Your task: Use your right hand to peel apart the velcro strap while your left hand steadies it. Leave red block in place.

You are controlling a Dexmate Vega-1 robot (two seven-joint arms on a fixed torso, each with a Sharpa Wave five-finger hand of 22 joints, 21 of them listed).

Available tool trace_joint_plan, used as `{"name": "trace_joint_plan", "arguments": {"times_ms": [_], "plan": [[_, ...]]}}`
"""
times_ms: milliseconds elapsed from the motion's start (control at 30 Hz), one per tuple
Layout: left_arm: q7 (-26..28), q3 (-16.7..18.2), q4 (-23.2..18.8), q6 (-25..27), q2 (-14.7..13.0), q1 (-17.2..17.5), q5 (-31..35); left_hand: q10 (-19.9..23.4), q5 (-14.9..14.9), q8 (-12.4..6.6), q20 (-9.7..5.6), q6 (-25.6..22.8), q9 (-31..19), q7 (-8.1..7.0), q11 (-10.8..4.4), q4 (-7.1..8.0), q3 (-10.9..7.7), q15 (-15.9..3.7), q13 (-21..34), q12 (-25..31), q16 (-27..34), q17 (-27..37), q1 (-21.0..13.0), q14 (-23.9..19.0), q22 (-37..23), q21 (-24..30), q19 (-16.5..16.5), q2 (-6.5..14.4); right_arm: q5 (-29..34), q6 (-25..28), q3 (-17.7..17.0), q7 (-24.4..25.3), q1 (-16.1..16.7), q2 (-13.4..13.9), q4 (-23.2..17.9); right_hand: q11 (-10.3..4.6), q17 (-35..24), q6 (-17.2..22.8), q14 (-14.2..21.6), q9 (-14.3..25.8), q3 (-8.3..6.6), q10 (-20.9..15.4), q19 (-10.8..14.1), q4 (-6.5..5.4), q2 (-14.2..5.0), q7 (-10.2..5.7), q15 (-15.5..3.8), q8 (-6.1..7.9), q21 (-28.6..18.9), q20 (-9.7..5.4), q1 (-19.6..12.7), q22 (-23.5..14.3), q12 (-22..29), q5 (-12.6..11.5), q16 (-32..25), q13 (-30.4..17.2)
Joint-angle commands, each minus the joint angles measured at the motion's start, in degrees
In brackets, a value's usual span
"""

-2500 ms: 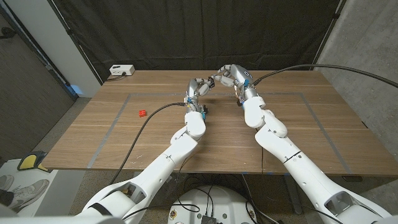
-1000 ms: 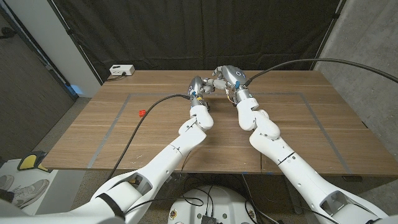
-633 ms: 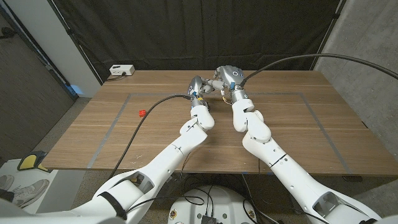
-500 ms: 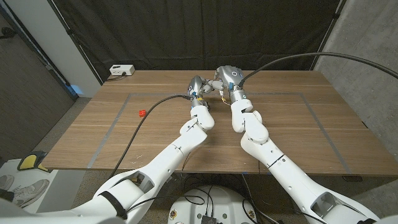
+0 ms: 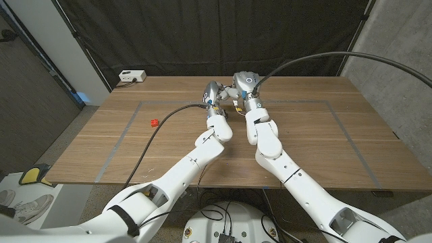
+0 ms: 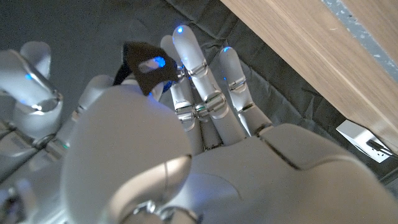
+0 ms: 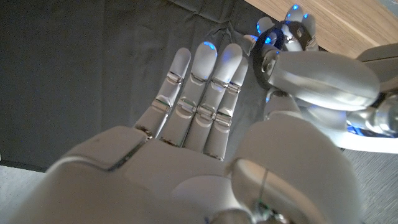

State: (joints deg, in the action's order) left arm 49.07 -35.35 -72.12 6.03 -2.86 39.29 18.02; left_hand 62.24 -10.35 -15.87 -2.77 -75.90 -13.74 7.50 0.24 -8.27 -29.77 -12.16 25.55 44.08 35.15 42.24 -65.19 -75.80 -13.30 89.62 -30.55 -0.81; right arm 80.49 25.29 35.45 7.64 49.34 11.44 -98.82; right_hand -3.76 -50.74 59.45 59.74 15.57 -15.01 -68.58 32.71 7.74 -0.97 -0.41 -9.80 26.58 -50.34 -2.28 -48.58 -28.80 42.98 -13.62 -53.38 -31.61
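Observation:
Both hands are raised over the far middle of the table [image 5: 317, 145]. My left hand [image 5: 214, 92] pinches a small black velcro strap [image 6: 145, 65] at its fingertips; the strap also shows as a dark loop [image 7: 262, 55] at that hand's tips. My right hand [image 5: 243, 84] is pressed close beside the left one. Its fingers [image 7: 202, 93] are stretched out straight, next to the strap, with nothing seen between them. The red block [image 5: 153, 122] lies far to the left on the table, well apart from both hands.
A white box [image 5: 131, 76] sits at the table's far left corner. Grey tape lines [image 5: 121, 138] mark a rectangle on the wood. A black curtain [image 5: 216, 34] hangs behind the table. Cables trail from both wrists.
My right hand has moved left, closing in on the left hand, and its forearm has swung inward. The left hand has stayed put for the last second. The red block has not moved.

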Motion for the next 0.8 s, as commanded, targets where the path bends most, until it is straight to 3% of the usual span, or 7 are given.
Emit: {"name": "trace_joint_plan", "arguments": {"times_ms": [33,167,300,367,467,600,800], "plan": [[3.16,0.12,2.33,-4.19,0.41,-0.33,0.78,12.52,0.03,0.14,-2.71,2.15,-0.41,1.25,-7.2,0.13,-0.78,0.03,0.57,-0.28,-0.22,0.31,-0.08,0.41,-0.06,-0.09,0.79,0.02,1.68,-2.24,-1.23,-1.7,0.68,-0.25,-0.73,0.95,0.03,2.67,1.49,-1.22,-2.21,-1.91,0.64,0.37,-2.7,0.68,-2.61,-0.24,-1.6,0.11,-1.37,-0.38,-0.36,0.59,0.49,0.95],[3.28,0.18,2.56,-4.39,0.49,-0.43,0.82,12.37,0.07,0.11,-2.7,2.26,-0.59,1.19,-7.05,0.21,-0.94,0.03,0.97,-0.3,-0.32,0.45,0.0,0.47,0.04,-0.11,0.87,0.09,1.12,-4.09,-1.62,-0.76,0.94,0.56,-1.26,1.98,0.52,5.45,2.59,-2.52,-4.62,-3.41,0.39,0.88,-5.09,0.84,-2.5,-0.4,-3.06,-0.07,-2.77,-0.73,-0.41,0.62,1.09,1.42],[3.99,0.26,3.11,-5.13,0.71,-0.6,0.93,12.26,0.12,0.09,-2.75,2.49,-0.86,1.13,-7.17,0.26,-1.13,0.0,1.26,-0.46,-0.49,0.63,0.11,0.6,0.14,-0.11,0.99,0.09,0.94,-6.37,-1.68,-0.4,0.92,1.94,-2.01,1.37,0.23,6.86,3.28,-3.36,-6.61,-4.39,0.01,1.93,-6.14,0.49,-2.77,-0.7,-4.29,-0.33,-4.86,-1.1,0.14,1.13,0.99,0.58],[4.0,0.4,3.21,-5.49,0.8,-0.6,0.7,12.38,0.13,0.03,-2.78,2.47,-0.97,1.07,-7.16,0.26,-1.2,-0.01,1.12,-0.62,-0.62,0.69,0.15,0.79,0.1,-0.08,1.1,0.05,1.74,-6.69,-1.46,-0.12,0.94,2.33,-2.07,0.63,0.09,6.32,3.42,-3.69,-7.58,-4.23,-0.39,2.35,-6.66,0.36,-2.97,-1.42,-5.06,-1.23,-6.29,-1.4,0.08,1.35,0.86,0.22],[3.94,0.45,3.37,-5.9,0.78,-0.62,0.58,12.28,0.14,-0.01,-2.74,2.39,-1.06,1.02,-7.28,0.33,-1.35,-0.01,1.4,-0.69,-0.74,0.81,0.25,0.85,0.12,-0.03,1.12,0.08,2.46,-7.46,-1.17,2.22,0.91,2.65,-1.32,-0.66,0.03,5.53,4.04,-3.21,-7.56,-4.34,-0.84,2.09,-7.13,0.09,-3.06,-1.83,-5.89,-2.71,-7.06,-1.76,0.33,1.52,0.19,-0.44],[3.15,0.31,3.53,-6.71,0.49,-0.65,0.34,12.22,0.16,0.1,-2.65,2.6,-1.11,1.1,-7.16,0.38,-1.49,0.01,1.53,-0.87,-0.88,0.95,0.4,0.91,0.2,-0.08,1.35,0.06,3.61,-6.62,-1.03,5.73,1.1,1.62,0.13,-2.4,-3.14,4.73,3.59,-1.13,-6.23,-3.44,-1.85,0.77,-7.92,-0.14,-3.11,-2.18,-8.73,-6.73,-7.28,-3.0,1.65,1.87,-2.29,-3.78],[-2.29,0.4,7.02,-17.17,-1.13,-1.53,-3.74,10.3,0.4,0.67,-2.69,4.11,-1.59,-0.03,-7.69,0.95,-1.59,0.1,3.33,-1.2,-1.79,1.36,1.34,2.4,-0.17,-0.08,3.22,0.17,0.56,-7.12,-2.43,12.33,1.48,-0.1,2.56,-3.17,-6.89,4.99,2.69,0.72,-5.97,-4.07,-1.8,0.06,-8.8,0.2,-3.15,-1.98,-11.71,-7.45,-7.44,-3.9,2.07,1.53,-3.68,-4.55]]}}
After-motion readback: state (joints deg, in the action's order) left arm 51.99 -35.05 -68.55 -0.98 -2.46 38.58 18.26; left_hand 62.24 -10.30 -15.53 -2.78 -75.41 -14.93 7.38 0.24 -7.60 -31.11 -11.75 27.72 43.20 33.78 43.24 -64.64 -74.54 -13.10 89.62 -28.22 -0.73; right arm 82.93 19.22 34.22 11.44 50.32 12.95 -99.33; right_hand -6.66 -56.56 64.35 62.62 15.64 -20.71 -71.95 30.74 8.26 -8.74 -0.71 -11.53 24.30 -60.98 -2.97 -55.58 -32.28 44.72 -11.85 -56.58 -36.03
